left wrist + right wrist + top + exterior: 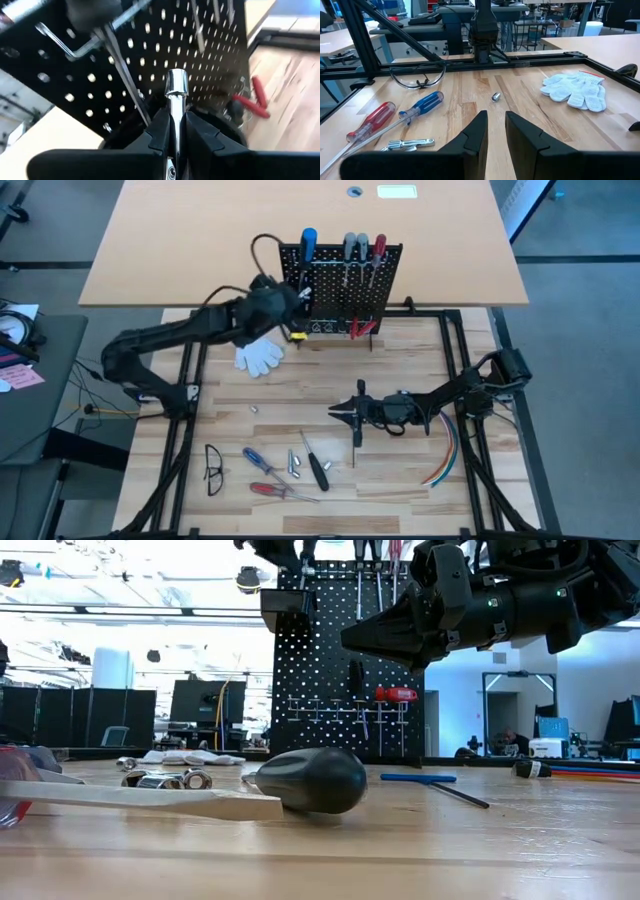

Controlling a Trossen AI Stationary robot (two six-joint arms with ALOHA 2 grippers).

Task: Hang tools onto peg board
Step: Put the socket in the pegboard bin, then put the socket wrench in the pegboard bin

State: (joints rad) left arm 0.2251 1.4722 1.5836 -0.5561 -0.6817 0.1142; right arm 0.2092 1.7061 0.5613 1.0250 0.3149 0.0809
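Gripping silver bit, left tool at peg board, wooden table, right tool narrowly parted.

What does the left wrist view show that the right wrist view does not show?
Only the left wrist view shows the left gripper shut on a silver bit in front of the peg board, with the red-handled pliers beyond. Only the right wrist view shows the right gripper with nothing between its fingers, the white glove, the red screwdriver, the blue screwdriver and the glasses. Both show the wooden table.
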